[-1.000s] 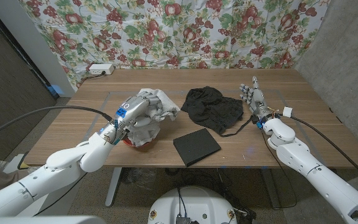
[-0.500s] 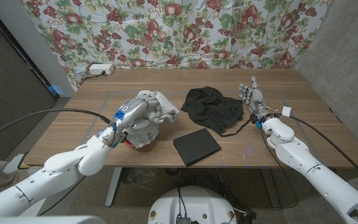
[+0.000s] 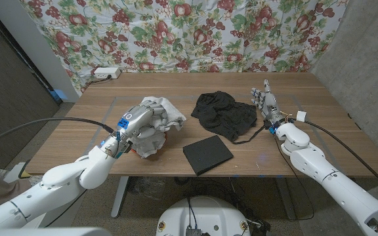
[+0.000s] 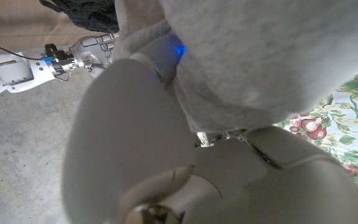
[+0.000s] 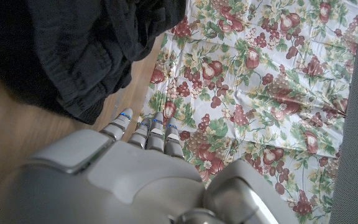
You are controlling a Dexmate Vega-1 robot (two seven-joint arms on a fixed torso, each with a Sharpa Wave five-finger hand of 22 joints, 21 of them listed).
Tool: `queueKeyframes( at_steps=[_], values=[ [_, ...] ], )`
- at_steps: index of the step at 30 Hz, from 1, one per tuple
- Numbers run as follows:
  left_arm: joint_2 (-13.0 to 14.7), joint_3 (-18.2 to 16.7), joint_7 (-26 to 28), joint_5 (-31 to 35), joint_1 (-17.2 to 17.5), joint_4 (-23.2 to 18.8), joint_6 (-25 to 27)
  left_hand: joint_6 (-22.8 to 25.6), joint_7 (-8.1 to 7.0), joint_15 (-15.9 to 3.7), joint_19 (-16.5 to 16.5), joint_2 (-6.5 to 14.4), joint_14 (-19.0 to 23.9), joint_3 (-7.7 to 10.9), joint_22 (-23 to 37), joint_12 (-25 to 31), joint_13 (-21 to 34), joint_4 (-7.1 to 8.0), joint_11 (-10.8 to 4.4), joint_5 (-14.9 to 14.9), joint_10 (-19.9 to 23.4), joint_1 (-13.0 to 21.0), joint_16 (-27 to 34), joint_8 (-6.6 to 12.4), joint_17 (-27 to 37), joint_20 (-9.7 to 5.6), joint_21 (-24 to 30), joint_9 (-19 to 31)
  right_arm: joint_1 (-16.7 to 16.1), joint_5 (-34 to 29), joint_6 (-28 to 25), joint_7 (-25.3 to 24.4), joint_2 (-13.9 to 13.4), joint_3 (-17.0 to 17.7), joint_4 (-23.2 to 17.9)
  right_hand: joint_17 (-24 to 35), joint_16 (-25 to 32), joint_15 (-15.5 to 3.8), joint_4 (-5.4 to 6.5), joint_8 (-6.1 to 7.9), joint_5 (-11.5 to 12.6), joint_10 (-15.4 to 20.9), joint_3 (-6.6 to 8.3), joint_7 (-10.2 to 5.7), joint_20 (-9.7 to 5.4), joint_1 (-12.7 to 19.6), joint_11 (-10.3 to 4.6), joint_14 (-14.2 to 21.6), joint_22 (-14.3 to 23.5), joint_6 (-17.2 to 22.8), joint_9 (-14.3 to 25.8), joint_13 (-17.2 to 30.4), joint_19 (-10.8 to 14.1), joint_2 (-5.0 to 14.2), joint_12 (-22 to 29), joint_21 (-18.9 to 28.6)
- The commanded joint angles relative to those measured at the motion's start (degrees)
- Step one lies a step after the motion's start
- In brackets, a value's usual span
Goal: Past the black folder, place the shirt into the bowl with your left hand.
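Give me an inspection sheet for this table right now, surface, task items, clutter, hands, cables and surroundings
Surface: wooden table, bare wood at the left.
Job's things: grey shirt bunched over the red bowl, of which only a bit of rim shows; black folder flat near the front edge.
Clutter: black garment crumpled mid-table.
Hands: left hand grips the shirt; right hand holds nothing, beside the black garment.
Cables: black cable along the left arm.
Surroundings: floral cloth behind the table; power strip at the far left corner.
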Motion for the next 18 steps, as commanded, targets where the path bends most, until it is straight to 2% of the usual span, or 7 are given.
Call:
queueKeyframes(
  at_steps=[1,7,8,18],
  values=[
    [-0.21,-1.31,0.31,0.47,3.02,-0.64,3.93,0.57,0.01,-8.41,-0.3,0.41,8.06,9.59,-0.31,0.3,0.04,8.95,0.61,-0.32,0.97,-0.09,0.1,0.09,5.6,-7.58,-0.32,-0.2,1.22,0.11,-1.17,0.27,-0.2,-0.73,0.03,0.14,0.09,-0.49,0.17,0.0,0.1,0.24,0.25,-0.01,-0.19,0.18,0.05,-0.11,0.16,0.08,0.17,0.13,0.26,0.33,-0.1,-0.24],
    [-0.3,-1.11,0.1,0.6,3.09,-0.39,4.7,0.64,-0.02,-8.43,-0.25,0.38,8.1,9.7,-0.47,0.3,0.03,8.99,0.62,-0.3,0.98,-0.18,0.1,0.04,5.58,-7.59,-0.5,-0.33,2.02,0.14,-1.66,1.03,-0.2,-1.11,0.53,0.14,0.1,-0.49,0.17,-0.01,0.09,0.22,0.26,0.06,-0.19,0.18,0.15,-0.08,0.16,0.07,0.17,0.13,0.27,0.33,-0.11,-0.24],
    [-0.41,-0.94,0.05,0.68,3.04,-0.26,4.94,1.07,0.0,-8.79,-0.11,0.37,8.0,9.43,-0.61,0.41,-0.12,9.18,1.01,-0.21,1.25,-0.21,0.17,-0.03,5.12,-7.51,-0.88,-0.61,2.25,0.12,-1.76,1.24,-0.25,-1.18,0.65,0.14,0.1,-0.52,0.17,-0.01,0.09,0.22,0.26,0.06,-0.21,0.17,0.15,-0.09,0.16,0.06,0.17,0.13,0.25,0.34,-0.11,-0.25],
    [-0.36,0.47,-0.53,0.58,2.51,0.18,5.37,1.78,0.2,-8.64,-0.4,0.34,8.12,9.7,-0.8,0.15,-0.47,9.0,0.7,-0.41,1.36,-0.26,0.1,-0.08,5.44,-7.42,-0.68,-1.3,2.9,-0.08,-2.1,1.59,-0.6,-1.23,0.87,0.15,0.1,-0.53,0.18,0.0,0.08,0.24,0.27,0.06,-0.2,0.16,0.06,-0.1,0.16,0.08,0.17,0.13,0.26,0.33,-0.11,-0.25]
  ],
)
